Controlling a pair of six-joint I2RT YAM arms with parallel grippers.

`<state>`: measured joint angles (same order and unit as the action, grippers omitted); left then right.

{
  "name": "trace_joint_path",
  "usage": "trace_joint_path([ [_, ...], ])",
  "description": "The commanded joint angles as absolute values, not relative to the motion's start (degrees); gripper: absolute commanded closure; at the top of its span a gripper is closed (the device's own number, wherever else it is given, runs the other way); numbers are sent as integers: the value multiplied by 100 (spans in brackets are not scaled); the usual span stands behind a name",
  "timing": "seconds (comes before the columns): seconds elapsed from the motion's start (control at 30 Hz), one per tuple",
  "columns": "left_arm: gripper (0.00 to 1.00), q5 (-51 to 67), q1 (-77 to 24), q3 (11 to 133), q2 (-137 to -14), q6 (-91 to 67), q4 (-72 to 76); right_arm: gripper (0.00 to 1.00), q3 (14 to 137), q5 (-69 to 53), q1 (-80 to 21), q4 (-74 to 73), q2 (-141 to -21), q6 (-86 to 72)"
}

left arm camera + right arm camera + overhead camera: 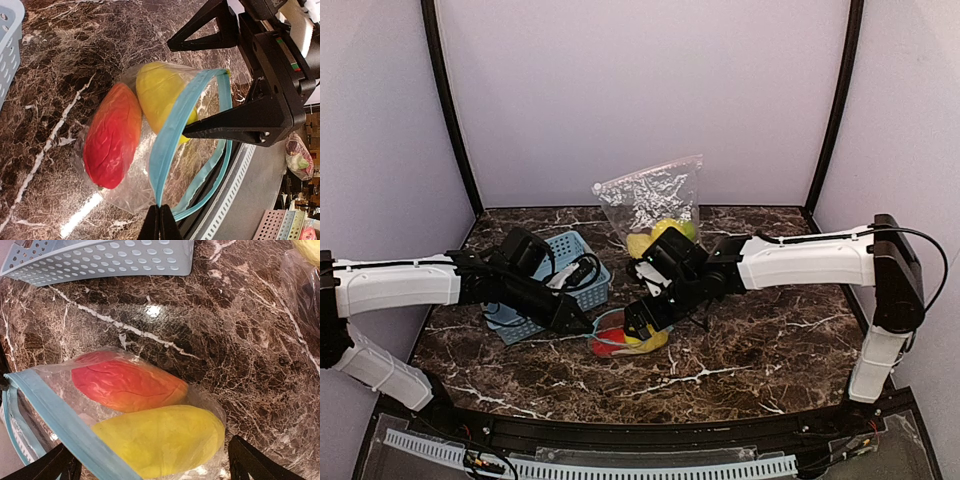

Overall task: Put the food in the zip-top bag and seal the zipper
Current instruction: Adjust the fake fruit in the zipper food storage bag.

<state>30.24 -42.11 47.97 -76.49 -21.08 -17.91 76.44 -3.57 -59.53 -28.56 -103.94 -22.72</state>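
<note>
A zip-top bag (620, 338) with a light-blue zipper strip (172, 130) lies on the marble table, its mouth gaping. Inside it are two pieces of food: a red piece (112, 135) (125, 385) and a yellow lemon-like piece (157, 95) (165, 440). My left gripper (160, 214) (588, 322) is shut on the zipper rim at one end of the mouth. Just above the bag, my right gripper (642, 320) (150, 467) stands open, its black fingers (235, 120) either side of the mouth and the yellow piece, with nothing held.
A light-blue perforated basket (555, 280) (100, 257) stands left of the bag, behind my left arm. A second clear bag (650, 200) holding yellow and green fruit stands at the back centre. The table's front rail (240, 180) runs well clear of the bag's mouth.
</note>
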Motion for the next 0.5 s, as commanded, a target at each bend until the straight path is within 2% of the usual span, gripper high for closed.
trace_joint_path([
  [0.0, 99, 2911, -4182, 4932, -7630, -1975, -2100, 2, 7687, -63, -5985, -3070, -10460, -2346],
  [0.17, 99, 2829, -4160, 4938, -7720, -1913, -2200, 1, 7551, -530, -5981, -2741, -9965, -2268],
  [0.37, 99, 2876, -4014, 4924, -7823, -1838, -2250, 2, 6704, -1015, -5779, -2035, -9124, -2305],
  [0.47, 99, 2903, -3965, 4924, -7858, -1814, -2250, 10, 6109, -1272, -5574, -1648, -8795, -2339],
])
